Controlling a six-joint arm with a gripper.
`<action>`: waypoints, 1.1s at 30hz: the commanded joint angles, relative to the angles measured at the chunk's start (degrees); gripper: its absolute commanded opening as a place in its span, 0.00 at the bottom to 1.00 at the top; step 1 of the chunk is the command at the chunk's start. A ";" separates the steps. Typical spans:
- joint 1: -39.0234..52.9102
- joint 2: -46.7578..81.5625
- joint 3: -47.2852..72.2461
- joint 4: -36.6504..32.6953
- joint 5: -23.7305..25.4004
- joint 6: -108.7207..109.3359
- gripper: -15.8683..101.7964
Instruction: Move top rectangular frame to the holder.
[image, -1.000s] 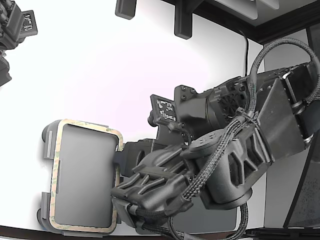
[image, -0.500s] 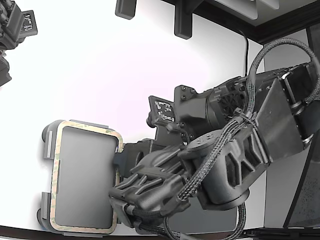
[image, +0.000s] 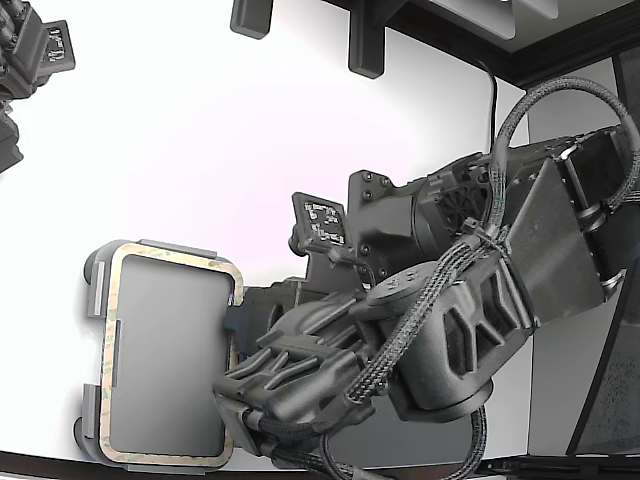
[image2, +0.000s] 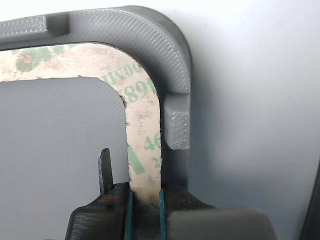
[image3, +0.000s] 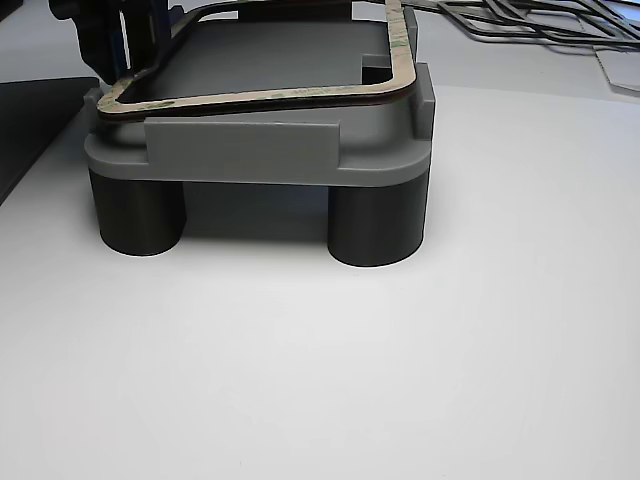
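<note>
The top rectangular frame (image: 116, 350), a single tan band speckled with green, is held slightly tilted just above the holder (image: 96, 290), its outline just inside the holder's raised tabs. In the exterior view the pair sit toward seven o'clock of the white desk (image: 200, 150), and the one working arm reaches in from four o'clock. Its gripper (image2: 145, 202) is clamped on the top rectangular frame: the wrist view shows the strip (image2: 144, 145) pinched between two dark fingers (image2: 117, 210) edged in teal, close to a rounded corner of the holder (image2: 150, 40) and beside one raised tab (image2: 177, 131). From the low other view, the holder (image3: 250, 150) stands on dark round legs, two of them visible (image3: 135, 215) (image3: 378, 225), with the top rectangular frame (image3: 260, 97) just above its upper face and the gripper (image3: 115, 40) at its ten o'clock corner. Behind, at one o'clock, several more thin frames (image3: 530, 25) lie in a loose pile on the desk; I cannot count them exactly. A second arm's part (image: 30, 60) shows at ten o'clock in the exterior view.
</note>
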 joint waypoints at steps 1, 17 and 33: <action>-0.88 1.23 -1.67 0.53 0.26 -0.70 0.87; 0.18 10.63 -5.98 -1.23 17.93 -35.86 0.98; -24.17 75.94 55.81 -39.11 6.33 -110.30 0.98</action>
